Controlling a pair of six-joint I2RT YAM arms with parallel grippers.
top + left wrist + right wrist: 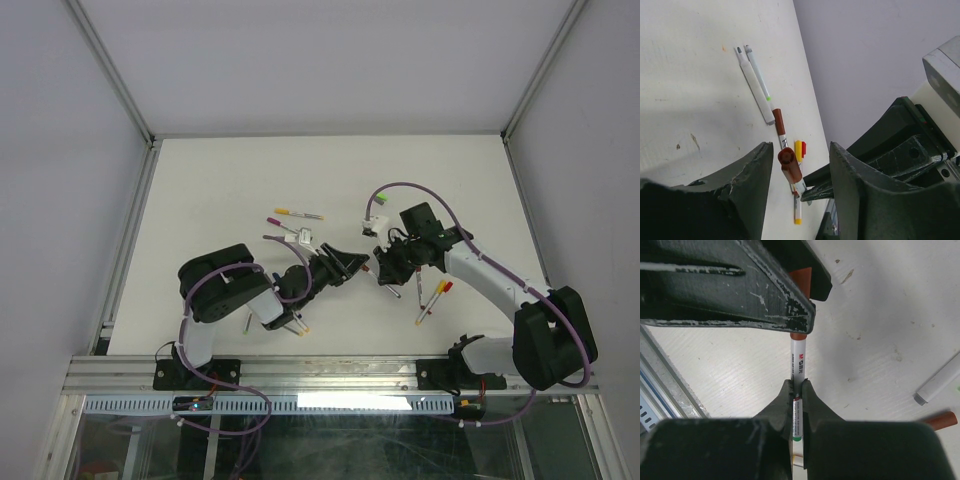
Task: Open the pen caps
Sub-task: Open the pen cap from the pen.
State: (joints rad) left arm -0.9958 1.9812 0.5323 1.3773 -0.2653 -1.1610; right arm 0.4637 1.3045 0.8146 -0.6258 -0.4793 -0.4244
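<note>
Table: a white table point(200, 200) was seen under both arms, with several loose pens point(757, 90) lying flat, well apart from the jaws.
Arms: the left arm point(225, 285) and right arm point(500, 285) were brought together over the middle, tips almost meeting. Neither was nearer; both were at the same pen.
Right gripper: the right gripper point(797, 386) was seen with its jaws pressed together on the pen barrel point(798, 360), which was pinched partway along.
Left gripper: the left gripper point(801, 152) was seen with its jaws spread on either side of the cap. A clear gap was left on one side; on the other the cap lay just beside the finger, and contact could not be told.
Barrel axis: the long axis was seen running straight out from the right jaws, and it was crossed by a left finger point(740, 295) at about a right angle.
Cap: the dark red cap point(790, 166) was found on the barrel's far end, beyond the right jaws and between the left fingertips, not yet removed.
Step judged: the cap was bracketed but not yet clamped.
Next move judged: a firm pinch across the cap would be needed, then a pull along the barrel's axis, away from the right jaws.
Risk judged: with the cap off-centre between the left jaws, the barrel could be bent sideways.
</note>
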